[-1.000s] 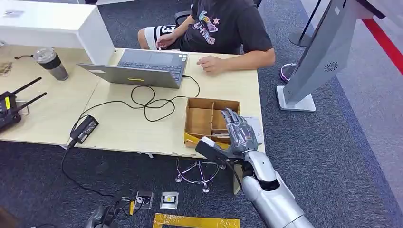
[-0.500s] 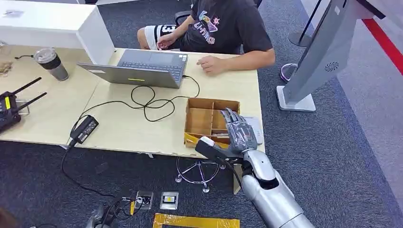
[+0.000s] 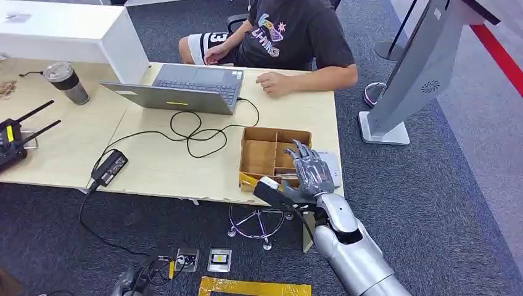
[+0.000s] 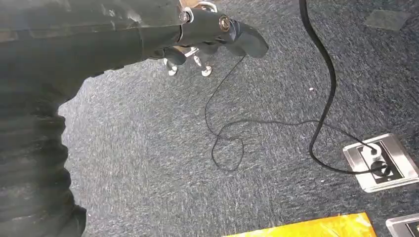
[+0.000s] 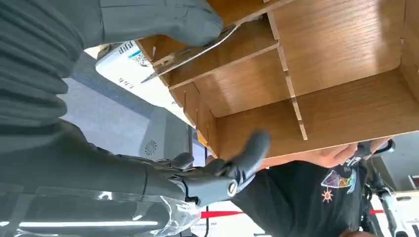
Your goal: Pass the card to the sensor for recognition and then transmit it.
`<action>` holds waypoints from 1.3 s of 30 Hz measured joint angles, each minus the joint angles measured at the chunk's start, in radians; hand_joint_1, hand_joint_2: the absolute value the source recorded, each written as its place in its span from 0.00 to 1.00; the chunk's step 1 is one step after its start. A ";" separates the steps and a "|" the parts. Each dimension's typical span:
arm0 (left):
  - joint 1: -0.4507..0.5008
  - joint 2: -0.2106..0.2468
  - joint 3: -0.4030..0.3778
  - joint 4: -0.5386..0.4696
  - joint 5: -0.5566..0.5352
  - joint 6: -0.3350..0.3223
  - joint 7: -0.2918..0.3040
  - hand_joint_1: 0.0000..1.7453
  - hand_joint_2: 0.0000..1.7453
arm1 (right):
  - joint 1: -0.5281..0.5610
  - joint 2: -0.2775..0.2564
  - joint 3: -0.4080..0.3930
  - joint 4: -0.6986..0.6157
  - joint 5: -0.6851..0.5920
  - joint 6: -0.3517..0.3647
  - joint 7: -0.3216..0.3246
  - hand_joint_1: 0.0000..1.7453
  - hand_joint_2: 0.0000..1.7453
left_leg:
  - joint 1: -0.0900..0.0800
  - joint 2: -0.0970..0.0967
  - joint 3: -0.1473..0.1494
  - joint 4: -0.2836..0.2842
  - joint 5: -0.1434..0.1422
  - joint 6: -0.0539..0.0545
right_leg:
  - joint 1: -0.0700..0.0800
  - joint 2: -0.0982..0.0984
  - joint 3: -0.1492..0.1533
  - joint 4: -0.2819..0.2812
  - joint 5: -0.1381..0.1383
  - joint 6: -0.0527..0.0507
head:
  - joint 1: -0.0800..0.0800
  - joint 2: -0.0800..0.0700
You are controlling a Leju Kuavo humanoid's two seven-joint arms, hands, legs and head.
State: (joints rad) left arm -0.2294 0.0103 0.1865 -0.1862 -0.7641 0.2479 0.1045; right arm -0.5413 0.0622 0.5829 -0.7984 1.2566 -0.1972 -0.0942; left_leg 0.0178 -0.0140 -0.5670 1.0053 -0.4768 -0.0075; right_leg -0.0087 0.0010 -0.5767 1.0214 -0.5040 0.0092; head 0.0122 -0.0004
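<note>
Reaching into the wooden tray [image 3: 262,154] on the bench [image 3: 160,163], I am pinching the card [image 5: 190,52] with my right hand [image 3: 311,172], its long axis running along the divider; the sensor is lying unidentified, and the left hand is open and empty.

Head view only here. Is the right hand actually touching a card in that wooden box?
Observer: Yes. The right wrist view shows the thumb resting on a thin card at a compartment of the wooden box.
Operator: Is it gripped?
Observer: I can't tell. The other fingers are spread, apart from the card.
Operator: And the left hand?
Observer: The left hand hangs over carpet near a floor socket, with nothing visible in it.
</note>
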 joint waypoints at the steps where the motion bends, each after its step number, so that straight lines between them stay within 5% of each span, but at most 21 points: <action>1: 0.000 0.000 0.000 0.000 0.000 0.000 0.000 0.00 1.00 | -0.001 0.000 0.000 0.003 0.000 -0.002 -0.001 0.84 1.00 | 0.000 0.000 0.000 0.000 0.000 0.000 | 0.000 0.000 0.000 0.000 0.000 0.000 | 0.000 0.000; 15: 0.000 0.000 0.001 0.000 0.006 0.002 0.000 0.00 1.00 | -0.009 0.000 0.000 0.031 0.000 -0.013 -0.008 0.93 1.00 | 0.000 0.000 0.000 0.000 0.000 0.000 | 0.000 0.000 0.000 0.000 0.000 0.000 | 0.000 0.000; 39: 0.001 0.000 0.001 0.000 0.007 0.005 0.000 0.00 1.00 | -0.017 0.000 0.000 0.054 0.002 -0.017 -0.002 0.93 1.00 | 0.000 0.000 0.000 0.000 0.000 0.000 | 0.000 0.000 0.000 0.000 0.000 0.000 | 0.000 0.000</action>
State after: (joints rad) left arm -0.2288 0.0107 0.1873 -0.1862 -0.7568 0.2529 0.1041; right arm -0.5585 0.0622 0.5829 -0.7446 1.2585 -0.2140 -0.0965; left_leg 0.0178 -0.0140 -0.5667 1.0054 -0.4768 -0.0075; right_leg -0.0087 0.0010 -0.5765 1.0214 -0.5039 0.0092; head 0.0122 -0.0004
